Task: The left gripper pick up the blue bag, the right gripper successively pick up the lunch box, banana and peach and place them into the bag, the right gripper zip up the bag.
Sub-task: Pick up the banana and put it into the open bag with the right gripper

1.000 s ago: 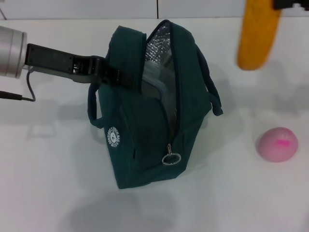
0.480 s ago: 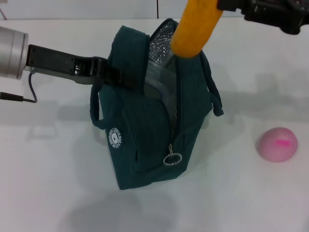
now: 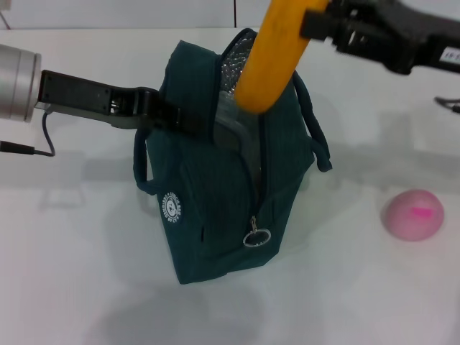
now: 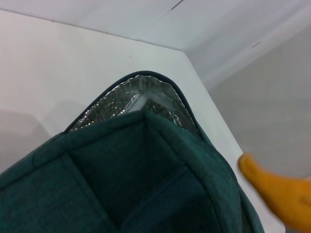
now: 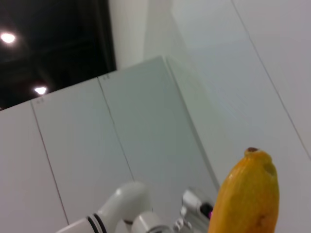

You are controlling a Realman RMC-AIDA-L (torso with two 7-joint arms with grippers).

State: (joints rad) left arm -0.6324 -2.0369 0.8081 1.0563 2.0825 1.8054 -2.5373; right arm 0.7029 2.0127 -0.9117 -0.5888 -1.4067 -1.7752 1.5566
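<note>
Head view: we record the left gripper [image 3: 188, 120] with fingers clamped on the blue bag [image 3: 223, 194] rim, bag standing open on the worktop [image 3: 72, 273]. The right gripper [image 3: 316, 25] fingers grip the banana [image 3: 273, 57], its low end over the opening; the peach [image 3: 412, 214] lies well apart.
Left wrist view: foil lining [image 4: 121, 104] just beyond the fingers.
Right wrist view: banana tip [image 5: 252, 194].

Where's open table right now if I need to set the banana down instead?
Bare table lies ahead of the blue bag, and between it and the peach. It is crowded at the bag mouth: left gripper, banana, right gripper.
</note>
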